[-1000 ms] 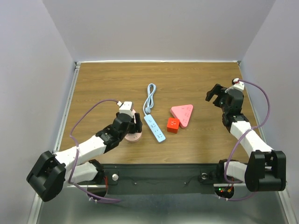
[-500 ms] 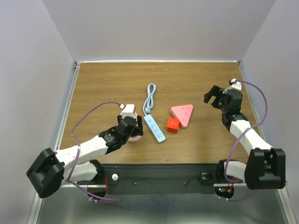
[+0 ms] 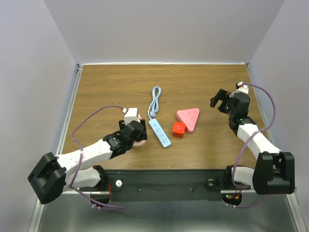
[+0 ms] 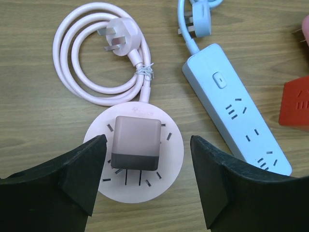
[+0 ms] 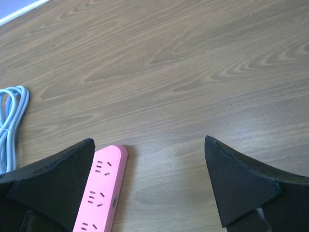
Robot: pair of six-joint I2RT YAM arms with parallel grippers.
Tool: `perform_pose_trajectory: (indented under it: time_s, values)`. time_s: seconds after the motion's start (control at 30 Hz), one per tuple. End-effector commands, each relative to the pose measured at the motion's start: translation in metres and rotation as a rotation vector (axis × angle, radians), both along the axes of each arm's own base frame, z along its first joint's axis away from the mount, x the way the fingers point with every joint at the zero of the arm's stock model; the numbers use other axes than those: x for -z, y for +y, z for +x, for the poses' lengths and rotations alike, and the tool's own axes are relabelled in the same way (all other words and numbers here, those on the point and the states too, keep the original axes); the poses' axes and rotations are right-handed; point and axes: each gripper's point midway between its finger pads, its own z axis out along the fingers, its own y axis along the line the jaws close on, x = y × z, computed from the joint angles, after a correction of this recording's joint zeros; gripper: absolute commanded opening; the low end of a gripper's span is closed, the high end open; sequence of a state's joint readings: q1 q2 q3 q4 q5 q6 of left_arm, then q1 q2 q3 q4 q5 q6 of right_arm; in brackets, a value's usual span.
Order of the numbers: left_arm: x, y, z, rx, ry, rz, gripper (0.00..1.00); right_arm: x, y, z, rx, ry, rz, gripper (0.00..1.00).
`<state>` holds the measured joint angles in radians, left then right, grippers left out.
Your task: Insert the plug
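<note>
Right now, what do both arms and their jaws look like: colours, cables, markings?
The left arm and right arm both have white links with black joints and bulky black shoulder housings. A lilac cable loops along the left arm, and a second lilac cable runs along the right. The jaws are matte black wedges in both wrist views. No markings are legible.

Lighting: bright, even and diffuse from overhead in all three views.
Top view: soft, faint shadows sit close under the arms on the table (image 3: 193, 82), and the focus is crisp. Left wrist view: wood grain is sharp, left gripper (image 4: 148, 140) fingers (image 4: 72, 169) are near-black with slightly soft edges. Right wrist view: pale sheen on the far wood, right gripper (image 5: 149, 140) fingers (image 5: 241, 179) are dark with crushed detail.
</note>
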<state>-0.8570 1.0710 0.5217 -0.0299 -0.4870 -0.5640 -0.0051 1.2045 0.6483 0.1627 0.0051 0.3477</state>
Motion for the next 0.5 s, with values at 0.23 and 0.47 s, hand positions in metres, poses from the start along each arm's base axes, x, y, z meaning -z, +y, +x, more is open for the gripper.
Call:
perform_pose_trajectory:
  time_s: [0.23, 0.47]
  values:
    - [0.010, 0.000, -0.003, -0.037, 0.053, 0.015, 0.80, -0.029, 0.009, 0.011, -0.052, -0.062, 0.011, 1.00]
    - [0.023, 0.000, -0.008, -0.033, 0.090, 0.020, 0.63, -0.034, 0.017, 0.010, -0.098, -0.066, 0.020, 1.00]
